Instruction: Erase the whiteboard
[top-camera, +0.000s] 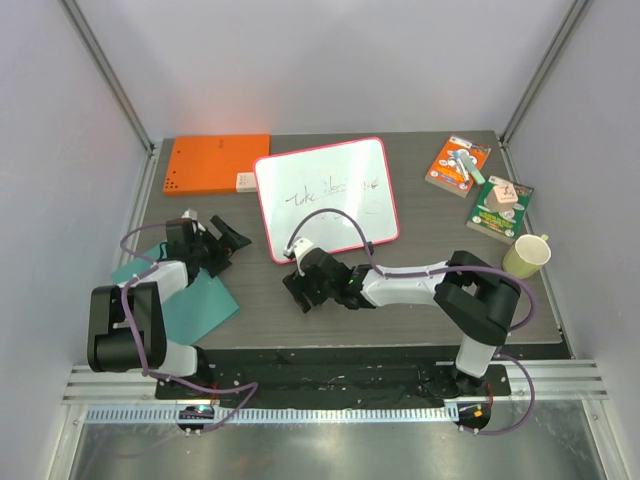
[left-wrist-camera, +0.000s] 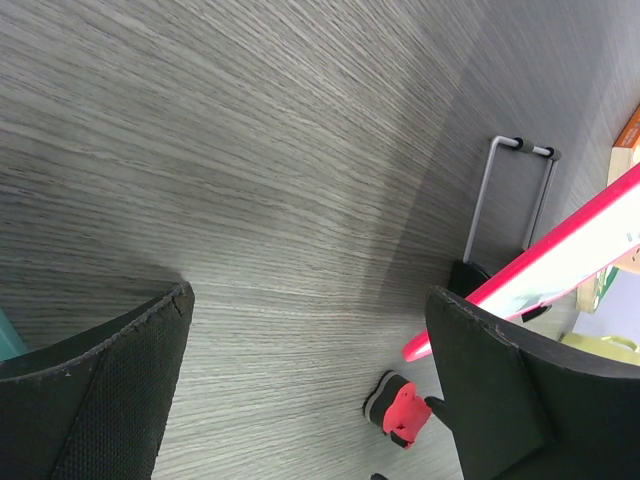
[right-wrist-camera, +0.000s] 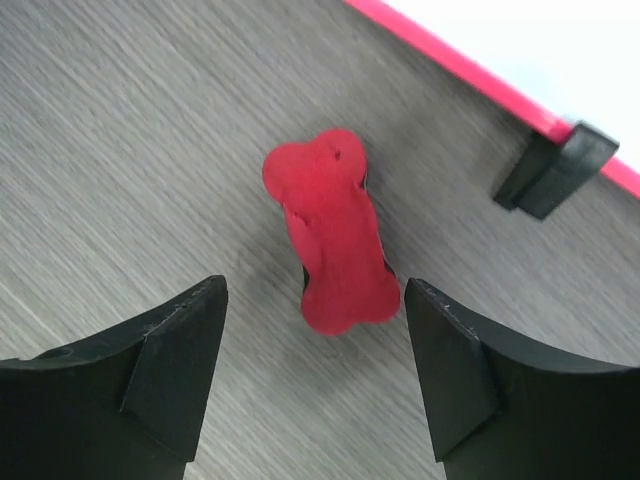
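The whiteboard has a pink-red rim and dark handwriting. It stands tilted at the table's middle back and shows in the left wrist view and the right wrist view. A red bone-shaped eraser with a black felt underside lies on the table just in front of the board's near edge; it also shows in the left wrist view. My right gripper is open above the eraser's near end, one jaw on each side, not touching; in the top view the right gripper hides the eraser. My left gripper is open and empty, left of the board.
An orange board lies at the back left, with a small block beside it. A teal sheet lies under the left arm. Two game packs and a yellow-green cup are at the right. A wire stand props the board.
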